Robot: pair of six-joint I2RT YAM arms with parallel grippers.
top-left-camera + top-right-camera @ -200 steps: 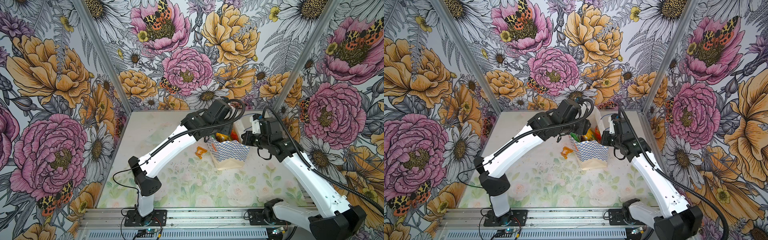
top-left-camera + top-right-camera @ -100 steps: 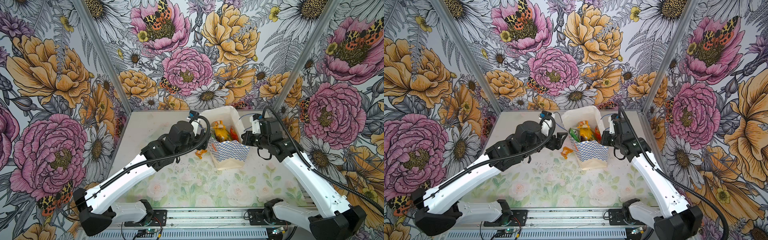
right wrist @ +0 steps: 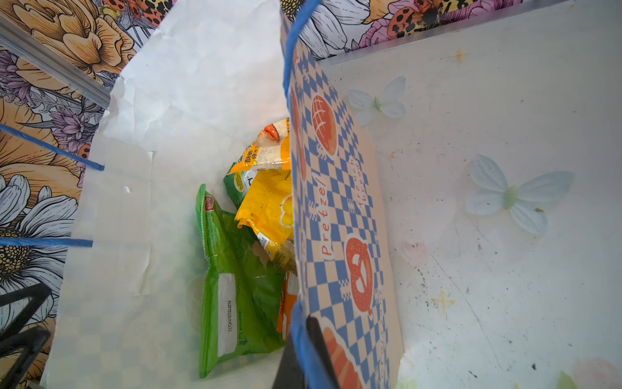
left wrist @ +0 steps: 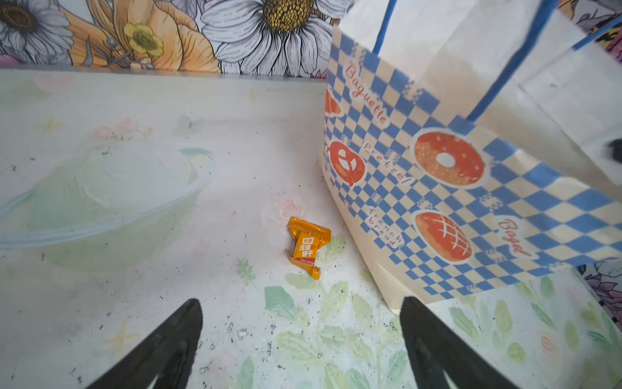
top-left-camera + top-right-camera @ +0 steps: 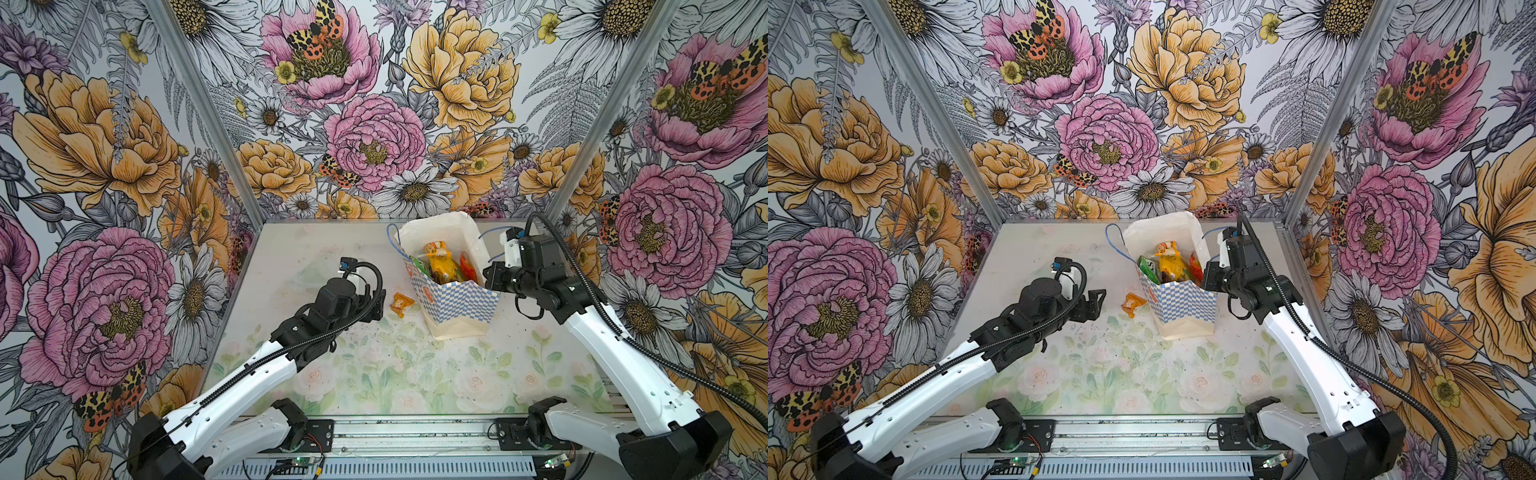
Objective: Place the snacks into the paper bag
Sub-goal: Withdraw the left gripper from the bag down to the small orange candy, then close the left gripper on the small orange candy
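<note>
Left pincer (image 5: pixel 376 306): jaws spread wide, nothing between them, high over the table (image 5: pixel 374 374), left of centre. From its wrist camera, only bare speckled tabletop lies between the black fingers (image 4: pixel 168 343) and one small orange packet (image 4: pixel 308 247). That packet lies flat and alone, just beside the paper bag (image 4: pixel 437 208), a sliver of table between the two.

Right pincer (image 5: pixel 487 277): clenched on the bag's right-hand rim. Its wrist camera shows a dark finger (image 3: pixel 316 336) pressed against the checkered outer wall, paper pinched.

Bag: upright, back right part of the table, mouth open, blue cord handles (image 5: pixel 392 245) flopped outward. Inside are a green packet (image 3: pixel 235 286) leaning on the white inner wall, a yellow packet (image 3: pixel 269 208) over it, an orange-and-white packet (image 3: pixel 266 151) beyond, and a red packet (image 5: pixel 467 266) by the right wall. Anything lower is hidden; cannot count.

Around: a clear shallow dish (image 4: pixel 101 202) sits left of the orange packet, toward the back, well apart from it and faint in both top views. The checkered bag wall is the nearest obstacle, rising right of the packet. Floral walls (image 5: pixel 374 145) close three sides.
</note>
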